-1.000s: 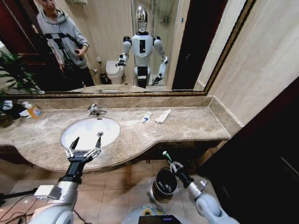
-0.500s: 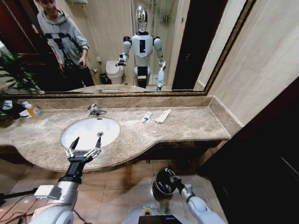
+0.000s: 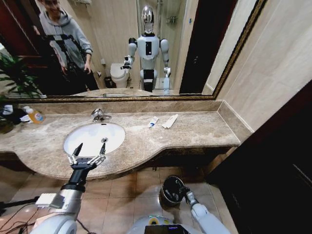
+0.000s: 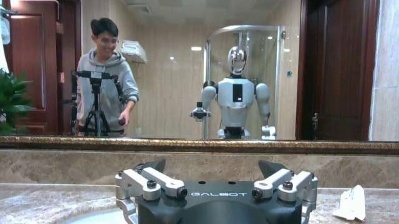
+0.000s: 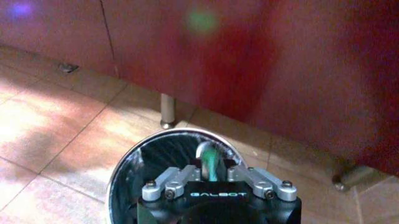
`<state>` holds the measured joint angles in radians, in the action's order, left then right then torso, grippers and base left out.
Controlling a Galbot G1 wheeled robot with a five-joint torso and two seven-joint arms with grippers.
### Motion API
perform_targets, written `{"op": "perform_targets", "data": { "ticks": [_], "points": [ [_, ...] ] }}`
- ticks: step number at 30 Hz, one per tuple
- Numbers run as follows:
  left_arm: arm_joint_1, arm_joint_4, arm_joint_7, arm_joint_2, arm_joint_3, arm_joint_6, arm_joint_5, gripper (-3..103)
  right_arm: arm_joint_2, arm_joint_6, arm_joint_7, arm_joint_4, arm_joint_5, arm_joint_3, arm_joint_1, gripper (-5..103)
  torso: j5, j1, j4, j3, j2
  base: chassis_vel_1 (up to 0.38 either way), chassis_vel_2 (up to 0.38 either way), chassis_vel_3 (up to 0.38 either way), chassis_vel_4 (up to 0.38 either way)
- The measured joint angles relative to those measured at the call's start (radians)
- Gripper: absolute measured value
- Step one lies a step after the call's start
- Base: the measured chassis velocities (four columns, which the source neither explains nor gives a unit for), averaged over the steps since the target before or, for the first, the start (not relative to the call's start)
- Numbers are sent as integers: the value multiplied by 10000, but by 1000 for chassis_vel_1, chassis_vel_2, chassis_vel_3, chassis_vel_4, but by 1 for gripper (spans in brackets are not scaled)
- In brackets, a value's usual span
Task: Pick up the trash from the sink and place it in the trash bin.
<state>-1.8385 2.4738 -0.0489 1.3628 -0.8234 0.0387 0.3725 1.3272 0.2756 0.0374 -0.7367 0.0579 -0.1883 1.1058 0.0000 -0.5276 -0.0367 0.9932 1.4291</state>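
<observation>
Right claw pinches green tube, seemingly over round black bin.

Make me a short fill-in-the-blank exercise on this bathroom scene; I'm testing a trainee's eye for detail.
1. The right gripper holds a ____ tube over the trash bin.
2. The trash bin stands on the ____, below the counter.
3. The left gripper hovers at the sink with its jaws ____.

Missing words: green; floor; open
</observation>
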Motion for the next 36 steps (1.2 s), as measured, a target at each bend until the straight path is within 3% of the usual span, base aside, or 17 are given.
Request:
{"op": "perform_targets", "data": {
  "ticks": [12, 15, 18, 19, 21, 28, 36],
  "points": [
    [0, 0, 0, 0, 0, 0, 0, 100, -154, -121, 121, -802, 207, -12, 484, 65, 0, 0, -1, 0, 0, 0, 0, 0, 0],
    [0, 0, 0, 0, 1, 0, 0, 100, -235, -242, 127, -1063, 391, -5, 624, 70, 1, 0, -1, -1, 0, 0, 0, 0, 0],
    [0, 0, 0, 0, 1, 0, 0, 100, -439, -505, 127, -1790, 868, -12, 967, 87, 0, 0, 0, -1, 0, 0, 0, 0, 0],
    [0, 0, 0, 0, 1, 0, 0, 100, -439, -505, 127, -1790, 868, -12, 967, 87, 0, 0, 0, -1, 0, 0, 0, 0, 0],
    [0, 0, 0, 0, 0, 0, 0, 100, -556, -491, 91, -2193, 1010, -68, 1184, 97, 1, 1, -1, -1, 0, 0, 0, 0, 0],
    [0, 0, 0, 0, 0, 0, 0, 100, -836, -386, -18, -2940, 1045, -242, 1582, 100, 1, 1, -1, -1, 0, 0, 0, 0, 0],
    [0, 0, 0, 0, 0, 0, 0, 100, -1320, -955, -165, -5338, 2145, -589, 2798, 100, 2, 1, -1, -1, 0, 0, 0, 0, 0]
  ]
}}
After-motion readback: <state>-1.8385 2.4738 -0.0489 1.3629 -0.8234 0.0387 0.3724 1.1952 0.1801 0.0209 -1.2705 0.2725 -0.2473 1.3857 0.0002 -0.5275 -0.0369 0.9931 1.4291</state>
